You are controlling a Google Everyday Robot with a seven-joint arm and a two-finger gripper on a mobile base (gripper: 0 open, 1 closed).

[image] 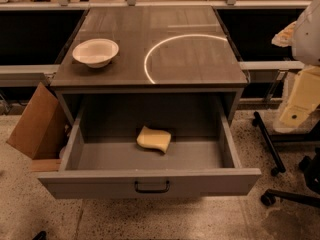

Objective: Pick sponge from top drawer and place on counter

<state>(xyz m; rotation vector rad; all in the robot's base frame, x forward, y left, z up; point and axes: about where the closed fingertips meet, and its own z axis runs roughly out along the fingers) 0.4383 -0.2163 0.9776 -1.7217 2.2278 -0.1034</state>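
Top drawer (100, 185) stands wide open, so the sponge (154, 139) lies exposed mid-floor. Gripper (300, 101) hangs off right, beside the counter (200, 59); apart or together, can't tell.

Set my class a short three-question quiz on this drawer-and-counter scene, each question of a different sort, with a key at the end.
1. True or false: the sponge lies on the counter.
2. Multiple choice: what stands on the counter? A) a white bowl B) a mug C) a bottle
3. Fill in the blank: the pincer hangs at the ___ edge of the view, well away from the open drawer.

Key: 1 false, because the sponge lies inside the drawer; 2 A; 3 right.
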